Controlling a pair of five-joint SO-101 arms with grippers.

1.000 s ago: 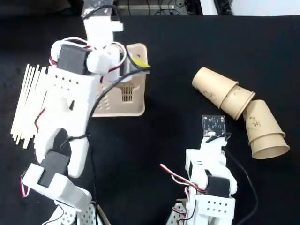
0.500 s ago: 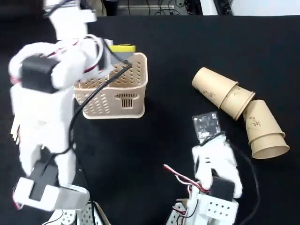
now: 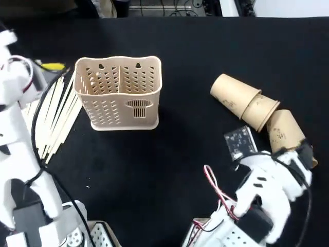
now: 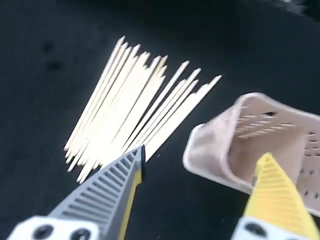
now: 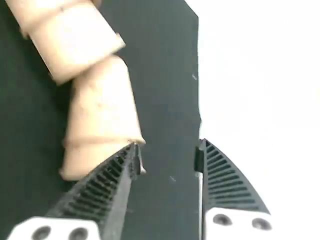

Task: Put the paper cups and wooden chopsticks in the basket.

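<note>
**On the black table: cups and chopsticks outside the basket**

At upper left of the high view stands the basket (image 3: pixel 118 92), upright, with two compartments and perforated walls. Neither cups nor chopsticks lie in it, so the task is judged barely begun.

The chopsticks (image 3: pixel 54 121) lie flat in a loose fan just beside the basket's left wall, at the left of the frame. In the left wrist view the left gripper (image 4: pixel 202 154) hangs above the near ends of the chopsticks (image 4: pixel 135 110) and a corner of the basket (image 4: pixel 260 135). Its jaws are spread wide and carry nothing.

At centre right of the high view four cups (image 3: pixel 257 110) lie on their sides, in two nested pairs in a slanting row. In the right wrist view the right gripper (image 5: pixel 168 145) is parted and holds nothing. One finger is at the rim of the last cup in the row (image 5: pixel 95 100), the other over the table's edge.

Handling, as judged: the cups are light and thin-walled. They will roll and will crush under a hard squeeze. The stiffest hold is probably the rolled rim, one finger inside the mouth, and the nested pairs may separate when lifted. The chopsticks are light, stiff and slender. Lying flat, they give little to get under, so a pinch across the bundle's middle seems best, though single sticks may slip out.
</note>
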